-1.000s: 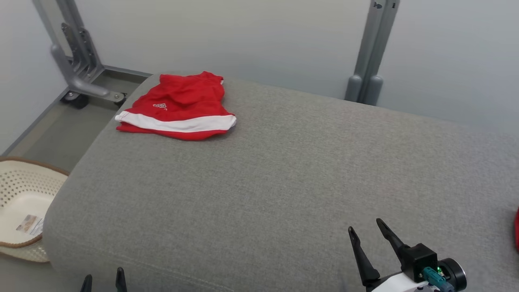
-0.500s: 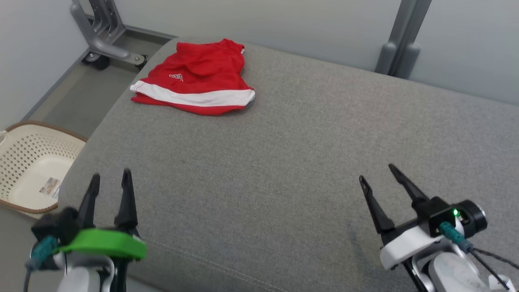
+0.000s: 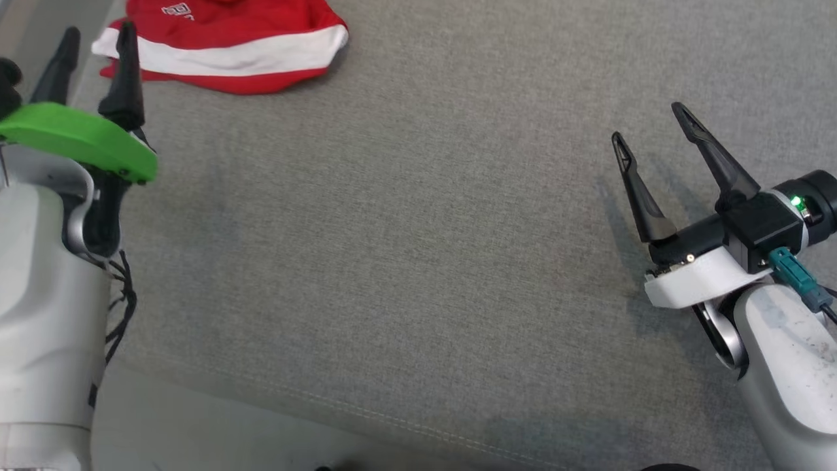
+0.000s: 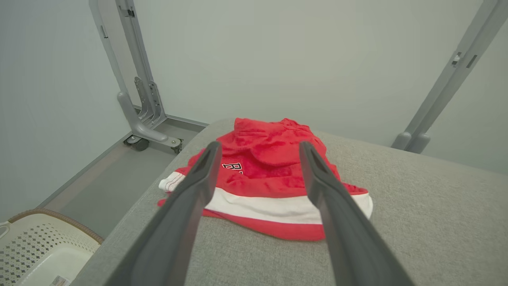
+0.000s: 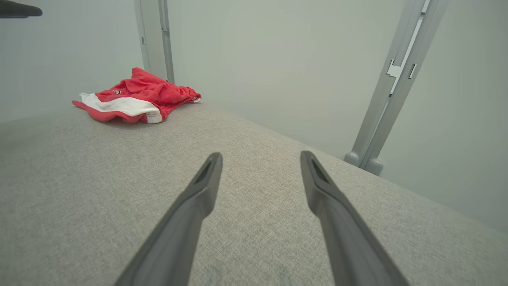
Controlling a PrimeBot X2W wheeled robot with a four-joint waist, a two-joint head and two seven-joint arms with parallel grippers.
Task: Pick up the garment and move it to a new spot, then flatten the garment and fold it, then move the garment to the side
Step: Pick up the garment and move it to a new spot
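Just beyond left claw (image 3: 97,29), garment (image 3: 229,26) (red, white-banded)

Grey upholstered surface (image 3: 418,261), cream perforated basket (image 4: 27,254), metal posts (image 5: 397,91)

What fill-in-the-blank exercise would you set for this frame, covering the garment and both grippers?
1. The garment is red with a ____ band across it.
2. The left gripper and the right gripper both have their jaws ____.
3. The gripper nearer the garment is the ____ one.

Missing words: white; open; left.
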